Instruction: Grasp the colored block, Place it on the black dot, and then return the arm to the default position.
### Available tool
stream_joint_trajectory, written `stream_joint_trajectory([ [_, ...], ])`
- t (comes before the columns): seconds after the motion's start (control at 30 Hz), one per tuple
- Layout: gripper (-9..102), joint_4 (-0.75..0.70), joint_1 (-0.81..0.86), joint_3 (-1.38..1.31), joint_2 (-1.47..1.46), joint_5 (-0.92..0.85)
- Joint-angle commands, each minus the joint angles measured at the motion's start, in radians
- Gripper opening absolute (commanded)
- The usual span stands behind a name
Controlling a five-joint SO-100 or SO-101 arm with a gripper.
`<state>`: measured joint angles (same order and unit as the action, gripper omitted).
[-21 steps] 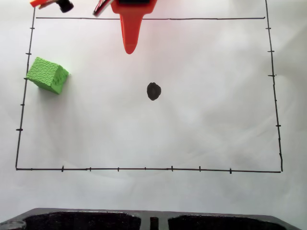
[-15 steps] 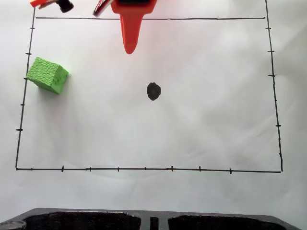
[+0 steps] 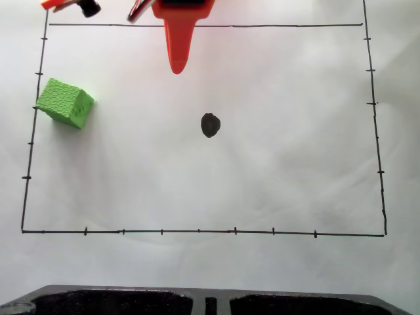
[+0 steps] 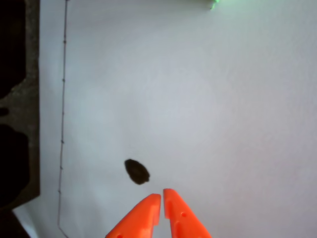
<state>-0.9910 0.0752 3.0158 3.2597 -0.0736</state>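
Observation:
In the fixed view the green block (image 3: 64,103) rests on the white sheet at the left, on the ruled rectangle's left line. The black dot (image 3: 210,125) sits uncovered near the middle. My orange gripper (image 3: 177,65) points down from the top edge, above and a little left of the dot and far from the block. In the wrist view the gripper (image 4: 162,195) comes in from the bottom, shut with nothing between its fingers. The black dot (image 4: 137,171) lies just past its tips to the left. A sliver of the green block (image 4: 214,4) shows at the top edge.
A thin black ruled rectangle (image 3: 197,231) with tick marks frames the work area. A dark moulded tray (image 3: 197,302) runs along the bottom edge of the fixed view and shows as a dark edge (image 4: 15,99) at the wrist view's left. Arm parts and a cable (image 3: 79,6) sit at top left.

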Motion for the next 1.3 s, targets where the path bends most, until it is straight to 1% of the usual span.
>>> stream_joint_trajectory([
  [0.0,0,0.009,0.011,-0.003,0.009,0.006],
  [0.17,0,0.008,-0.021,-0.005,0.009,-0.031],
  [0.3,0,0.028,-0.017,-0.014,-0.031,-0.025],
  [0.43,0,-0.003,0.018,-0.107,-0.202,0.002],
  [0.53,0,-0.041,0.052,-0.236,-0.347,0.035],
  [0.7,0,-0.092,0.135,-0.428,-0.509,0.037],
  [0.87,0,-0.137,0.235,-0.538,-0.606,0.006],
  [1.03,0,-0.184,0.341,-0.676,-0.758,0.023],
  [1.17,0,-0.190,0.413,-0.778,-0.893,-0.031],
  [1.27,0,-0.163,0.466,-0.838,-0.992,-0.094],
])
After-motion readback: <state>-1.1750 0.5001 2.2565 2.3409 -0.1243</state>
